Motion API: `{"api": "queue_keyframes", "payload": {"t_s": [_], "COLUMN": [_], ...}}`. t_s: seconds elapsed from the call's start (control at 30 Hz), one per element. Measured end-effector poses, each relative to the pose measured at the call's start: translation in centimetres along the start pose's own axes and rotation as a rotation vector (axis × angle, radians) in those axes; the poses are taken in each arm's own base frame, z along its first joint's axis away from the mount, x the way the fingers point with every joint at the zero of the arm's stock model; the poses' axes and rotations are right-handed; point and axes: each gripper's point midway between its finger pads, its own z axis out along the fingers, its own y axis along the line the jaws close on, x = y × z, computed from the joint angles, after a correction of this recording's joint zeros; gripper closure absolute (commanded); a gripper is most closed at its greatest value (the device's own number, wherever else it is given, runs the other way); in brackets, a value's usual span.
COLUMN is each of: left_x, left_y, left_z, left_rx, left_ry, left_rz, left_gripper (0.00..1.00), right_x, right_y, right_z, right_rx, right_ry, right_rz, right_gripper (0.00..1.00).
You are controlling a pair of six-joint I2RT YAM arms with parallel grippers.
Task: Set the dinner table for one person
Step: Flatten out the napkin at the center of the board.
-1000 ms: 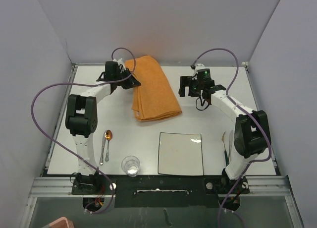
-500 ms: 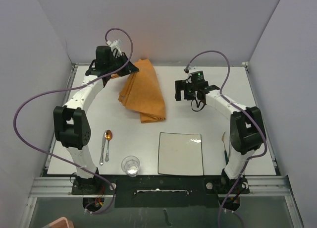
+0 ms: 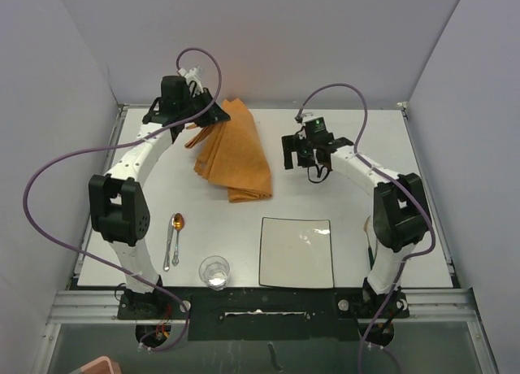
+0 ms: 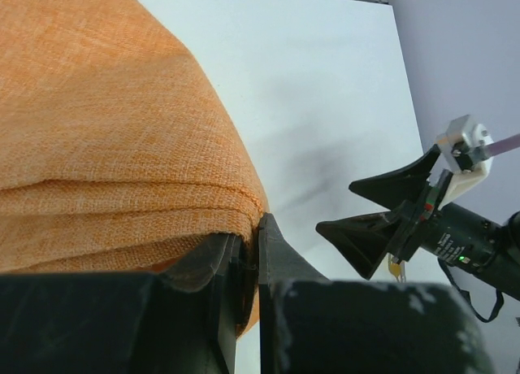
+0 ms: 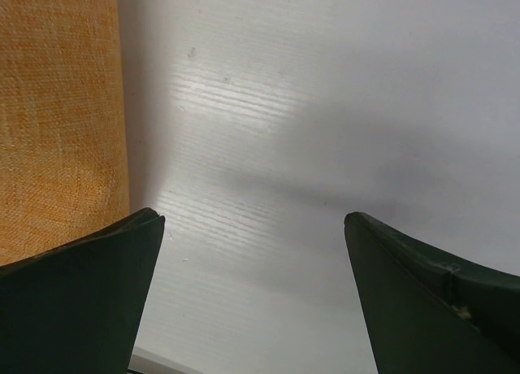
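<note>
**Top external view.** The desk (image 3: pixel 219 228) filled the enclosure floor from the arm bases to the back wall and carried every item. An orange folded cloth (image 3: pixel 240 158) lay on its far half, left of centre, running diagonally. The left jaws were at the cloth's far left corner and clamped on it. The right jaws stood wide apart over bare desk, near the cloth's right edge and clear of it. A square white plate (image 3: pixel 296 251) sat at the near edge, right of centre. A clear glass (image 3: pixel 214 271) stood upright to the left of the plate. A spoon (image 3: pixel 177 228) lay further left, possibly with a second utensil beside it, though the view was too coarse to confirm. Another utensil lay right of the plate, largely hidden by the right arm.

**Left wrist view.** The jaws were closed together on a folded edge of the orange cloth, and several layers showed at the pinch. White desk surface extended beyond the cloth. The right jaws appeared across it, spread open and holding nothing.

**Right wrist view.** Both fingers stood far apart with bare desk between them. The cloth's edge lay at the left, beside the left finger. Contact could not be determined.
</note>
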Motion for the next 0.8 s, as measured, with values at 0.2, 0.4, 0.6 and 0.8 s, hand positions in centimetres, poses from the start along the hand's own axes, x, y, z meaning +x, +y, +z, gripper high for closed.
{"api": "queue_keyframes", "payload": {"t_s": [0.2,0.4,0.6,0.8], "left_x": [-0.9,0.9,5.9,9.5], "left_y": [-6.2,-11.2,-12.2,-14.6], "left_z": [1.7,6.0,11.2,12.8], "left_rx": [0.094,0.196,0.262,0.379], "left_ry": [-0.015,0.016,0.109,0.156], "left_rz": [0.073,0.111,0.054,-0.035], "left_gripper": [1.0,0.9,0.23,0.19], "right_x": [-5.2,-10.2,-11.8,-11.7], "right_y": [-2.8,-6.0,-6.0,-5.9], "right_z": [-5.9,-13.6,-16.1,-16.1], "right_rx": [0.059,0.117,0.116,0.116], "right_ry": [-0.179,-0.404,-0.475,-0.471], "right_rz": [0.046,0.104,0.106,0.095], "right_gripper": [0.02,0.02,0.02,0.02]}}
